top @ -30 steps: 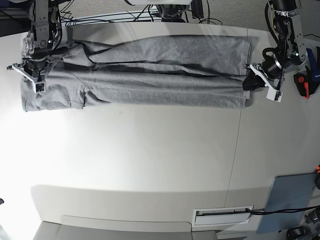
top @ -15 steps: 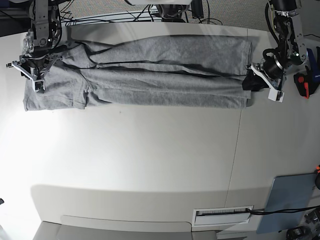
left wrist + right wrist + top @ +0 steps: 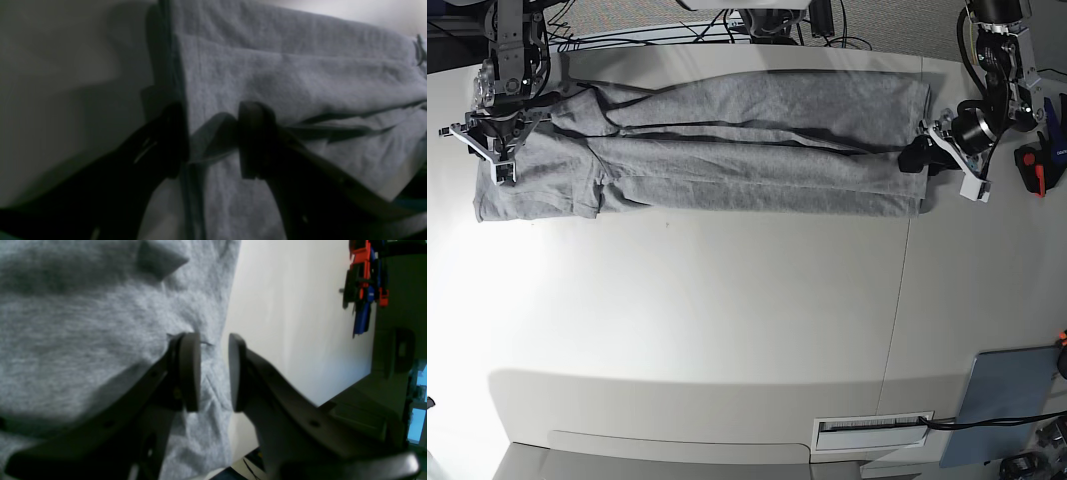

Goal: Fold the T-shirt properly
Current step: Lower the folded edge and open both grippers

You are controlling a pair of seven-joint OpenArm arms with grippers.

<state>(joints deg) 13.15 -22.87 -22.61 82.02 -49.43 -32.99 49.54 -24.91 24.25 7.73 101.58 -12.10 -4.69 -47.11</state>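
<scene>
Grey T-shirt (image 3: 727, 140) stretched out long across the far side of the white counter (image 3: 727, 320), one hand at each end.

Not much in the way: a red and black tool (image 3: 1033, 166) sits off past the left hand (image 3: 919, 157), a grey-blue pad (image 3: 1005, 400) is down at the near corner, there's a white slot with a label (image 3: 872, 431) in the counter edge, and black cables (image 3: 677, 32) run behind the shirt. The left hand is spread, with one finger (image 3: 257, 140) on the cloth and the other just off the folded hem. The right hand (image 3: 215, 371) is spread a little too, straddling the shirt's edge at the sleeve end, one finger (image 3: 190, 370) over fabric, nothing pinched. The counter is plain and brightly lit, with a seam (image 3: 897, 300) running across it.
</scene>
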